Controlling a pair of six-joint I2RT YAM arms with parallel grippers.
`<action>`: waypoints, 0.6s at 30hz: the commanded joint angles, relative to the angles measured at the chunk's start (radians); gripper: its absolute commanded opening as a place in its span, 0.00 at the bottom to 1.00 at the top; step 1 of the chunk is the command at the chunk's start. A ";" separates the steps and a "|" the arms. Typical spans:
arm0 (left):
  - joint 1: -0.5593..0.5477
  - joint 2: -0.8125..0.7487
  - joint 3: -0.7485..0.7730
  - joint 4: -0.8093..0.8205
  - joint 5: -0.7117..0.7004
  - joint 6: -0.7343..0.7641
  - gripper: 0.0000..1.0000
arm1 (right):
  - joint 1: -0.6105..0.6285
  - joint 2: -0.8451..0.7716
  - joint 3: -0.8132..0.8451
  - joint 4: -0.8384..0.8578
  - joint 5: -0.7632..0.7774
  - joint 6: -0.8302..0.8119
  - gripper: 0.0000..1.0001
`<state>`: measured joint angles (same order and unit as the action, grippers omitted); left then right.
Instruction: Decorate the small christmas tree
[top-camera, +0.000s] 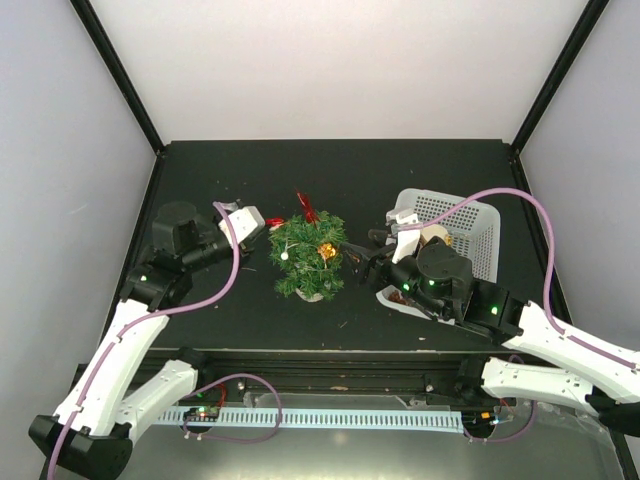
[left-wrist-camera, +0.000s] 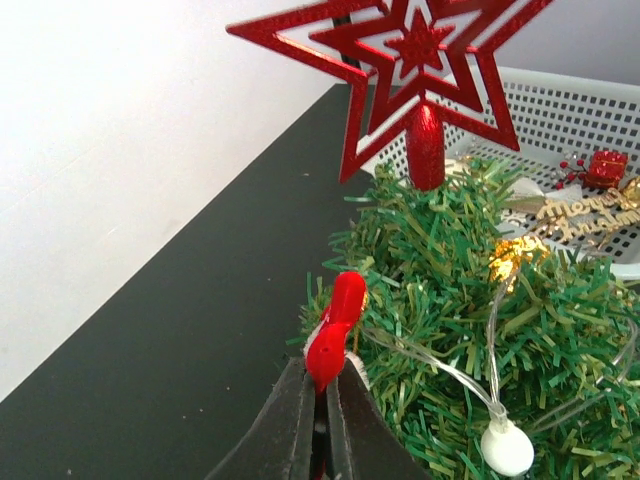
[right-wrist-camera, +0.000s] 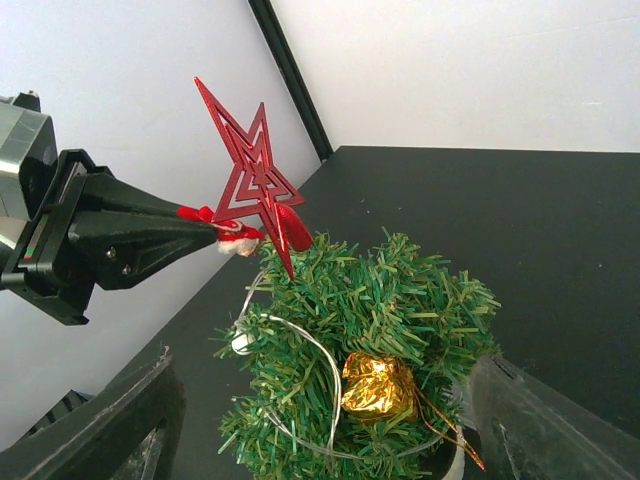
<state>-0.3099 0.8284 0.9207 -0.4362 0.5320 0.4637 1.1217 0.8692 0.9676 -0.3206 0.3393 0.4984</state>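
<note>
The white mesh basket (top-camera: 482, 214) sits on the right half of the black tabletop (top-camera: 420, 165), and the right arm covers its near-right corner. The left wrist view shows a small red gift-box ornament (left-wrist-camera: 607, 167) with berries lying in it, and a piece of gold lettering (left-wrist-camera: 590, 212) beside that. From above, a pale round piece (top-camera: 432, 238) also shows in the basket; the rest of its contents are too small to tell.

The small christmas tree (top-camera: 308, 260) stands upright near the middle of the tabletop, just left of the basket. A red star (left-wrist-camera: 410, 60) tops it, a crinkled gold ornament (right-wrist-camera: 378, 388) hangs on the side facing the right arm, and a clear light string with a white bulb (left-wrist-camera: 505, 447) runs through the needles.

The left gripper (left-wrist-camera: 322, 400) is at the tree's upper left. Its 2 fingers are pinched tight on a small red ornament (left-wrist-camera: 335, 325) with white trim, which is held against the needles just below the star.

The right gripper (right-wrist-camera: 322, 360) is just beside the tree on the right. Its jaws are spread wide and hold nothing. The tree appears between its 2 fingers (right-wrist-camera: 110, 430), and whether they touch the branches cannot be told.
</note>
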 joint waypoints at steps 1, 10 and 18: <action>-0.009 -0.018 -0.022 -0.003 -0.007 0.024 0.02 | -0.008 -0.002 -0.008 0.028 -0.007 0.010 0.79; -0.011 -0.035 -0.061 -0.003 -0.026 0.039 0.13 | -0.011 0.001 -0.007 0.028 -0.014 0.018 0.79; -0.010 -0.042 -0.059 -0.008 -0.028 0.030 0.30 | -0.013 0.000 -0.009 0.025 -0.015 0.021 0.79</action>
<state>-0.3103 0.8001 0.8585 -0.4408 0.5114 0.4877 1.1145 0.8696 0.9676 -0.3206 0.3294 0.5068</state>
